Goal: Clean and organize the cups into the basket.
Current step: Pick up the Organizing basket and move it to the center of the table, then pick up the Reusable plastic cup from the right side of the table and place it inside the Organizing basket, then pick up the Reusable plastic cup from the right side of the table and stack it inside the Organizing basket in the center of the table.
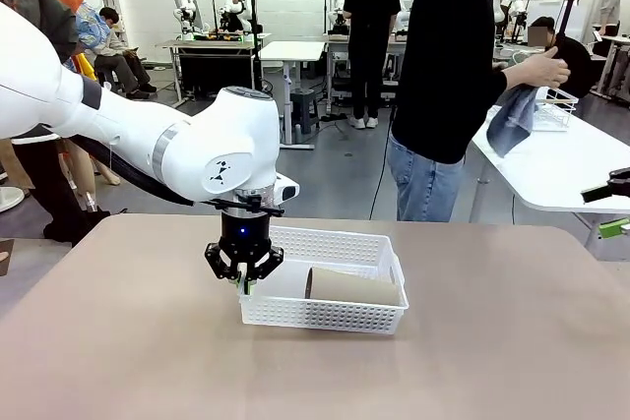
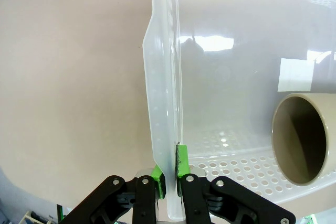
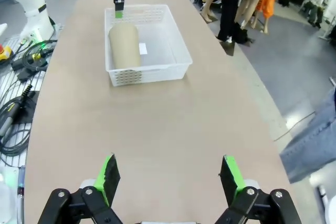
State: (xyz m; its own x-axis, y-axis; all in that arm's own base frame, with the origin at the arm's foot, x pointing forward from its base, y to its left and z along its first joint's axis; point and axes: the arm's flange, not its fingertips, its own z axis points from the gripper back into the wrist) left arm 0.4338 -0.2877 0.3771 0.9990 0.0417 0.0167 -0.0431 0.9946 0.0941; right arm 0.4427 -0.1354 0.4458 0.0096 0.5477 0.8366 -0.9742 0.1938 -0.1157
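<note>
The white lattice basket (image 1: pixel 335 239) stands in the middle of the table, and one tan-brown cup (image 1: pixel 354 287) lies on its side in it. My left gripper (image 1: pixel 244 280) points straight down at the basket's left end, shut on that end wall. In the left wrist view the green pads pinch the basket's thin wall (image 2: pixel 161 103), and the cup's open mouth (image 2: pixel 302 140) faces the camera. My right gripper (image 3: pixel 170 179) stands open over bare table well away from the basket (image 3: pixel 176 51) and cup (image 3: pixel 124 45), with nothing between its fingers. At the front view's right edge the right gripper (image 1: pixel 604 210) shows.
A person (image 1: pixel 448 66) stands beyond the far edge, turned right, holding a blue-grey cloth (image 1: pixel 514 120) over a neighbouring white table with a white wire basket (image 1: pixel 557 110). Cables (image 3: pixel 18 103) lie off the table's side by the left arm's base.
</note>
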